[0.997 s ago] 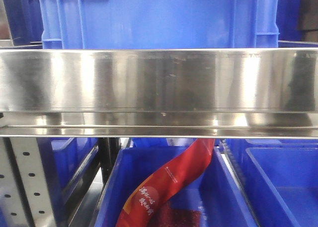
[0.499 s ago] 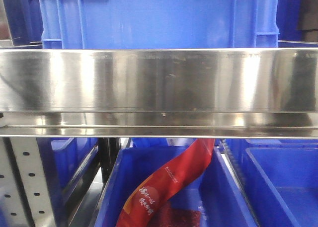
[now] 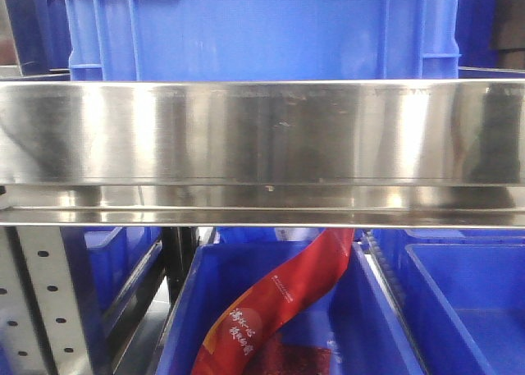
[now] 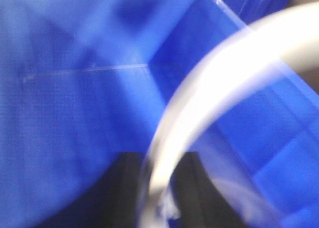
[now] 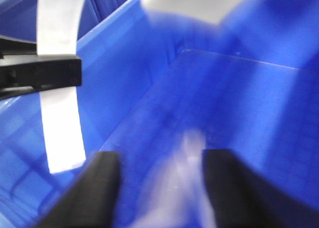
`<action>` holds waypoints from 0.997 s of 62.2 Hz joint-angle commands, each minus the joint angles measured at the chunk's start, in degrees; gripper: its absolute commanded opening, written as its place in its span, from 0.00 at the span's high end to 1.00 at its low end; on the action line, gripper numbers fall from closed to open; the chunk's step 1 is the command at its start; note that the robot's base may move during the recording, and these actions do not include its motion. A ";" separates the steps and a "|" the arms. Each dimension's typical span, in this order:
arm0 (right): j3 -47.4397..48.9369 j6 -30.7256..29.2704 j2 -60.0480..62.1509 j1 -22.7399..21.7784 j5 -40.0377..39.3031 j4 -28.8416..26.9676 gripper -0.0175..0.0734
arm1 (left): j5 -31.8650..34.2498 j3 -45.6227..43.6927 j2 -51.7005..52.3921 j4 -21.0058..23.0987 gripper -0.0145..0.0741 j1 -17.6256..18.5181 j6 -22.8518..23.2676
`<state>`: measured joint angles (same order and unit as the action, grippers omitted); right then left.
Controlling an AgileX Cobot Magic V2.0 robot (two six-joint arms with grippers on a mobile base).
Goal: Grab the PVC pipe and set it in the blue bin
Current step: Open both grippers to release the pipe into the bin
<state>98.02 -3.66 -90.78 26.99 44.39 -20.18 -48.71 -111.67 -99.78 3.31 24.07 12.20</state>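
Nothing shifts in the front view. The left end effector (image 4: pixel 157 188) clamps the white PVC pipe (image 4: pixel 209 93) over the blue bin (image 4: pixel 75 113); the right end effector (image 5: pixel 157 188) also holds it, blurred, so release seems near.

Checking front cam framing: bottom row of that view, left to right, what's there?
Upright → left bin → middle bin holding the red bag → right bin.
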 commanded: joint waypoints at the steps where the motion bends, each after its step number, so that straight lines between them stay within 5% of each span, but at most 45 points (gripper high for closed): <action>1: 0.47 -0.45 0.13 0.06 -1.09 -1.03 0.44 | -0.17 -0.65 0.37 0.68 0.48 -0.33 0.16; 10: 0.47 -0.45 0.13 0.06 -0.83 -1.45 0.44 | -0.39 -0.65 0.37 0.68 0.30 -0.33 0.16; 22: 0.47 -0.45 0.13 0.06 -0.03 -1.45 0.44 | -0.39 -0.65 0.37 0.46 0.30 -0.33 0.16; 33: 0.84 -0.45 0.13 -0.30 -1.62 -0.56 0.50 | -0.32 -0.65 0.70 -5.01 0.31 -0.33 0.16; 40: 1.79 -0.45 0.13 -0.56 -0.95 -0.56 0.73 | -2.82 -0.65 0.85 -5.01 0.47 -0.33 0.16; 47: 1.89 -0.45 0.13 -0.56 -2.66 -0.02 0.95 | -3.88 -0.65 0.85 -5.01 0.77 -0.33 0.16; 52: 1.89 -0.45 0.13 -0.56 -3.82 0.41 0.99 | -3.69 -0.65 0.85 -5.01 0.97 -0.33 0.16; 62: 1.89 -0.45 0.13 -0.56 -4.27 0.67 0.99 | -3.37 -0.65 0.85 -4.90 0.96 -0.33 0.06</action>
<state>99.36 -3.66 -90.78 26.77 41.44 -20.15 -52.53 -111.67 -99.57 -1.63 24.07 12.20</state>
